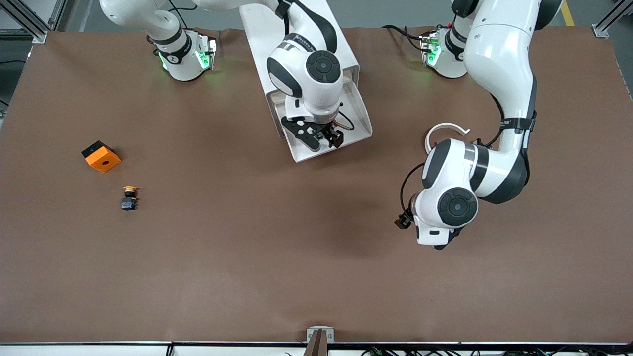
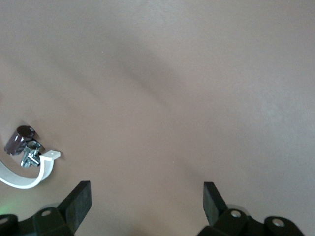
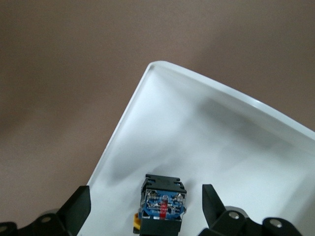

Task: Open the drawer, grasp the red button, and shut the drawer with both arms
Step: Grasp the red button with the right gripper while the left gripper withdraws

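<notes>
The drawer [image 1: 363, 118] stands pulled out of the white cabinet [image 1: 262, 29]. It is a shallow white tray [image 3: 197, 78]. My right gripper [image 1: 324, 139] hangs low in the drawer, open [image 3: 145, 194]. Its fingers stand on either side of a button [image 3: 162, 204] without touching it. The button's black-and-blue body shows, with a yellow bit at one edge; its cap is hidden. My left gripper [image 2: 146, 196] is open and empty over bare table at the left arm's end; in the front view the wrist [image 1: 445, 212] hides it.
An orange cube with a hole [image 1: 101, 156] and a yellow-orange capped button [image 1: 129, 197] lie at the right arm's end. A white open ring [image 1: 445, 131] with a small dark knob [image 2: 19, 137] lies beside the left arm.
</notes>
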Controlling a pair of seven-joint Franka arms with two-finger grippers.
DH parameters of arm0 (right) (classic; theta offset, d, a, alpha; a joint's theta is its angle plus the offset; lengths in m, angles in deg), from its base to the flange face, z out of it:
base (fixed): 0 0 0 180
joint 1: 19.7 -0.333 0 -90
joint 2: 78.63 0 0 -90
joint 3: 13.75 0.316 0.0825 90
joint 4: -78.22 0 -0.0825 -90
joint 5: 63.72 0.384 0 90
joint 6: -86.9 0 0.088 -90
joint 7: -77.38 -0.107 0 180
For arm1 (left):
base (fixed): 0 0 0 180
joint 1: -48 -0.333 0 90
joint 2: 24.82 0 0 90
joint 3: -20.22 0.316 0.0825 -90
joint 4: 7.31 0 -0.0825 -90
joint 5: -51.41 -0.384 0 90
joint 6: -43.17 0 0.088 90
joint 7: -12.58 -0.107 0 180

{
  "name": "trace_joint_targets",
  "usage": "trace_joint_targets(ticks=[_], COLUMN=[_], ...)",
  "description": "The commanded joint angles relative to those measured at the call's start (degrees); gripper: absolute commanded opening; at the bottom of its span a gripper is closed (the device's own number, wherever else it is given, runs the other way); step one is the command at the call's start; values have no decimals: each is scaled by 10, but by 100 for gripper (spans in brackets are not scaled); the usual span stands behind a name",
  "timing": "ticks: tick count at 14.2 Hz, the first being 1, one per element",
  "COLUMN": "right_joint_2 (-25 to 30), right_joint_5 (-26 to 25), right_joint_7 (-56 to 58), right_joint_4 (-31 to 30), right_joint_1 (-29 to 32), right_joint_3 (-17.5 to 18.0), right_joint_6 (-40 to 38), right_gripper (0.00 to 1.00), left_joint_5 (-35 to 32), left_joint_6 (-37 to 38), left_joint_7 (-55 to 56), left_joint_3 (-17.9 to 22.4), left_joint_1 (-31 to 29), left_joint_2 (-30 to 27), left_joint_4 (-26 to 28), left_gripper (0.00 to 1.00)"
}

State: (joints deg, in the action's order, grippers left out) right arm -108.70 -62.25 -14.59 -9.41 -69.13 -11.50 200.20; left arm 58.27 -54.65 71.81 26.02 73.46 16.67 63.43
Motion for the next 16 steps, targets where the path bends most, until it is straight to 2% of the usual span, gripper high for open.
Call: trace_joint_targets(ticks=[1, 5, 6, 7, 10, 11, 14, 16], right_joint_2=[-1, -1, 0, 0, 0, 1, 4, 8], right_joint_5=[15, 17, 17, 17, 17, 16, 17, 19], right_joint_7=[-8, -7, -6, -5, -2, -1, -4, -4], right_joint_4=[-4, -10, -10, -10, -9, -9, -2, 29], right_joint_1=[-13, -17, -18, -17, -15, -14, -10, 0], right_joint_3=[-7, -7, -7, -7, -7, -7, -7, -8], right_joint_6=[-4, -2, -3, -4, -4, -4, -7, -50], right_gripper=[100, 100, 90, 74, 30, 24, 23, 24], left_joint_5=[-14, -14, -14, -13, -13, -13, -13, -13], left_joint_6=[-5, -93, -127, -150, -158, -162, -163, -163], left_joint_7=[-66, -145, -186, -216, -231, -231, -231, -231], left_joint_3=[-5, -11, -11, -12, -12, -12, -12, -12], left_joint_1=[-1, -1, -1, -4, 1, 1, 0, 2], left_joint_2=[-28, -92, -113, -127, -132, -132, -127, -127], left_joint_4=[33, 143, 183, 209, 227, 228, 228, 229], left_gripper=[100, 100, 100, 100, 100, 100, 100, 100])
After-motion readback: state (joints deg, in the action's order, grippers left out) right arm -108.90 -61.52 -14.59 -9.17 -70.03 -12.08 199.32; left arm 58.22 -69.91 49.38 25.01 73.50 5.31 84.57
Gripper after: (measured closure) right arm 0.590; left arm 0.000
